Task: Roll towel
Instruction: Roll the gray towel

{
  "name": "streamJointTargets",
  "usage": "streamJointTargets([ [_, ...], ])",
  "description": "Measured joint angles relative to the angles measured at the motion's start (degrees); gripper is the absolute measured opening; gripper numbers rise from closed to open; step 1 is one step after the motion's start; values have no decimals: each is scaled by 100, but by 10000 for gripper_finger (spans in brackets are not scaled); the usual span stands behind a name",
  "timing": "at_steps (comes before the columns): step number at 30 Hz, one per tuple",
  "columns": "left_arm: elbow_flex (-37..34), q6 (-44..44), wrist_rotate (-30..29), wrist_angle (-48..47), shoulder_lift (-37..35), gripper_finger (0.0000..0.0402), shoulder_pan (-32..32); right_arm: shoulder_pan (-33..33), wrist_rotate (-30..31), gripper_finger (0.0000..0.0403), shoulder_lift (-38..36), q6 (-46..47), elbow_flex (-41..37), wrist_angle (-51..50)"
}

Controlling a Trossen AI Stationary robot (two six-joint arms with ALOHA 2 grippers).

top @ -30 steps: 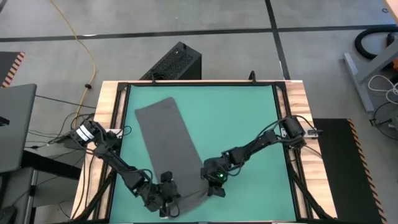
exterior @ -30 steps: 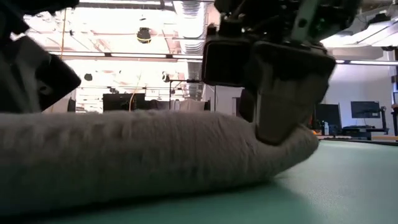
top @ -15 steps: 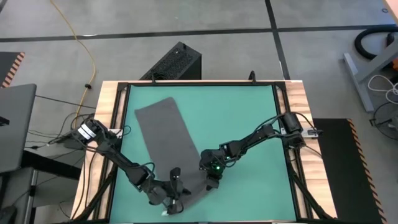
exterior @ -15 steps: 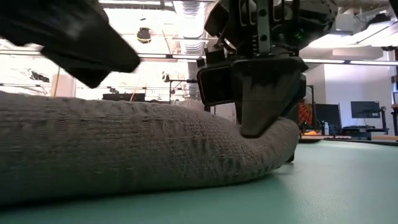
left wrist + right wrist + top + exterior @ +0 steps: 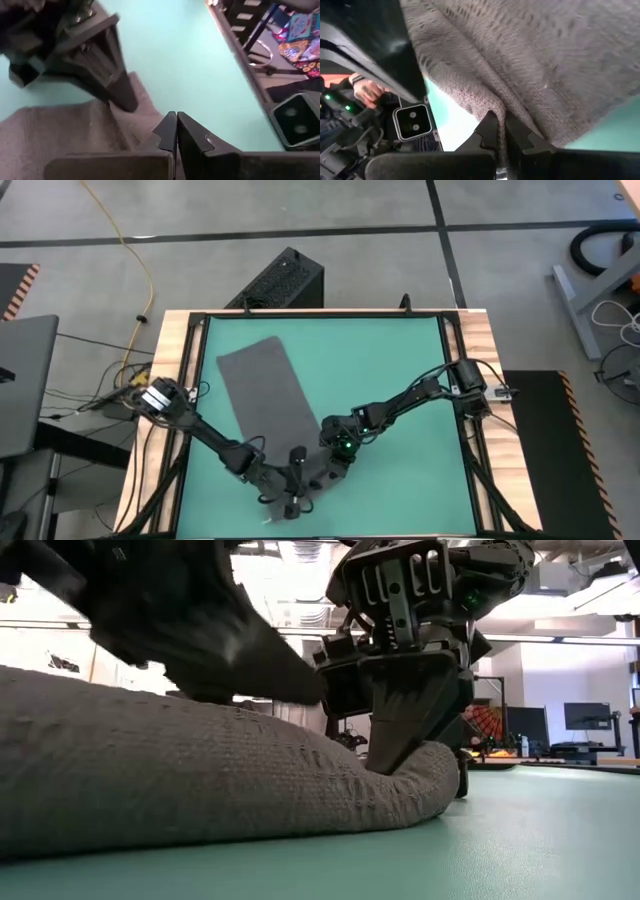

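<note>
Towel [image 5: 265, 392] lies diagonal on the green mat [image 5: 390, 370], far end flat near the mat's back-left corner, near end bunched into a thick fold by the front edge. Left gripper [image 5: 297, 498] sits at that fold, jaws together, no cloth seen between them in the left wrist view. Right gripper [image 5: 338, 463] just beside it, jaws clamped on the towel's edge. Right half of the mat open. Wooden surface [image 5: 478, 330] rims the mat. Grey floor behind, yellow cable [image 5: 135, 255], black box [image 5: 283, 280].
</note>
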Motion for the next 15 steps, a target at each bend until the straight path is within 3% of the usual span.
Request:
streamJointTargets([
  [6, 5, -276, 262, -310, 163, 0, 114, 1, 83, 32, 4, 7, -9, 26],
  [15, 7, -511, 329, -739, 187, 0, 118, -35, -60, 89, -41, -155, -21, 116],
])
